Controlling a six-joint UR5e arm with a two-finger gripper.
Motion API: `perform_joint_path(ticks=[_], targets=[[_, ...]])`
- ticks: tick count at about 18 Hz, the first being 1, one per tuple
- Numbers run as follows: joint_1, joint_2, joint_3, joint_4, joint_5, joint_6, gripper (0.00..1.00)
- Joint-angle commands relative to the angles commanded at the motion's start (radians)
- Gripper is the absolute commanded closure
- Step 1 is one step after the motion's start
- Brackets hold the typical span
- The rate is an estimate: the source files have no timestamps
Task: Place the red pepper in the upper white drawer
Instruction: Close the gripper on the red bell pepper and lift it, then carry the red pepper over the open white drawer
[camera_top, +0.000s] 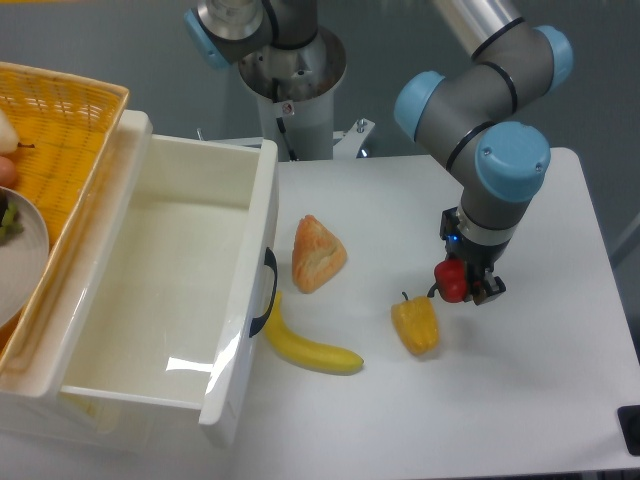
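The red pepper (451, 281) is small and glossy, and it sits between the fingers of my gripper (462, 286) at the right of the table, just right of and above the yellow pepper. The gripper is shut on it; it is off the tabletop. The upper white drawer (165, 262) stands pulled open at the left, its inside bare, with a dark curved handle (266, 293) on the front wall facing the table's middle. The drawer is far to the left of the gripper.
A yellow-orange pepper (416, 325) lies just below-left of the gripper. A banana (309, 347) rests by the drawer handle, and a pastry wedge (317, 254) sits above it. An orange wicker basket (60, 150) holding a plate stands left of the drawer. The arm's base (292, 90) rises at the back.
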Motion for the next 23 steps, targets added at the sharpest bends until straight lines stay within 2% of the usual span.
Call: perform_joint_path(ticks=[2,5,9,13,23], targets=[[0.006,0.005,-0.015,0.002,-0.003,0.002,0.69],[0.006,0.005,0.005,0.002,0.000,-0.005,0.69],[0.000,0.041,0.011,-0.005,-0.008,-0.046,0.69],[-0.020,0.071,0.034,-0.003,-0.047,-0.178,0.69],[-0.126,0.198,0.041,0.000,-0.090,-0.442,0.69]])
